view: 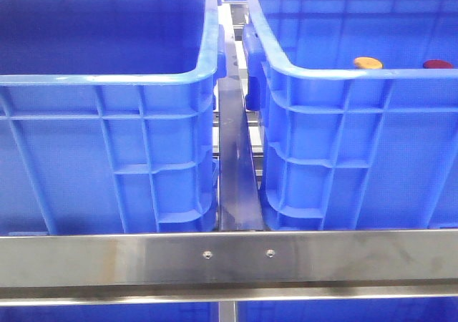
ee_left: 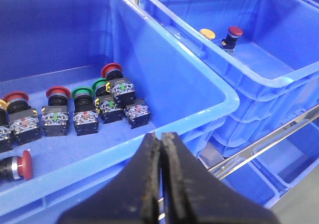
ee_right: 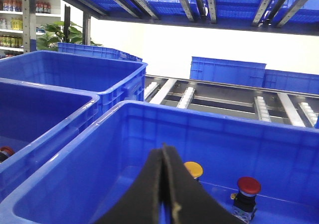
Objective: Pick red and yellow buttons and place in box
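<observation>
Hovering over crates, both pincers (ee_left: 160, 149) (ee_right: 164, 157) closed, empty.

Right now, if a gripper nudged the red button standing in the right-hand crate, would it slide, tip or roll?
Probably tip rather than slide: the red button stands upright, its wide mushroom cap above a narrower blocky body, so it looks top-heavy. Once down, the round cap might let it roll in a short arc, like the red-capped one lying on its side in the other crate. It looks rigid, not fragile.

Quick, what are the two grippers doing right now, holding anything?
Left gripper: closed, holding nothing.
Right gripper: closed, holding nothing.
</observation>
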